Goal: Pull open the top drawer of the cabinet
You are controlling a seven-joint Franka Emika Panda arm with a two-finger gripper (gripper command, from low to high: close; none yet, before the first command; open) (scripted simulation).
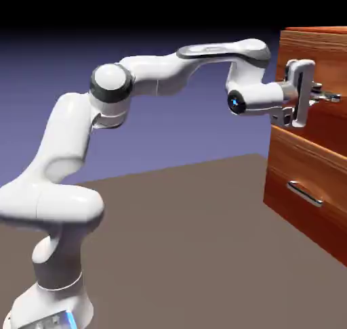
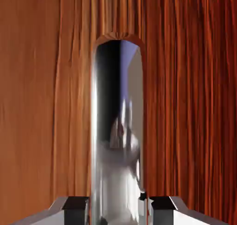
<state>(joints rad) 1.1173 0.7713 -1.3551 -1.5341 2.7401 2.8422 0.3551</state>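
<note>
1. Surroundings: the cabinet stands at the exterior view's right, its wood reddish-brown and glossy; the brown table spreads below and to its left
2. Top drawer: uppermost front of the cabinet, partly hidden in the exterior view by the gripper; its silver handle runs up the middle of the hand view, with wood grain on both sides
3. Lower drawer: directly beneath, its silver bar in plain sight; the arm does not cover it
4. Arm: rises from the exterior view's lower left, bends at the elbow and reaches right, high above the table; the wrist bends down, then the hand points toward the top drawer
5. Jaws: closed on the handle, one finger at each side, the metal filling the narrow space between; finer contact detail cannot be told
</note>
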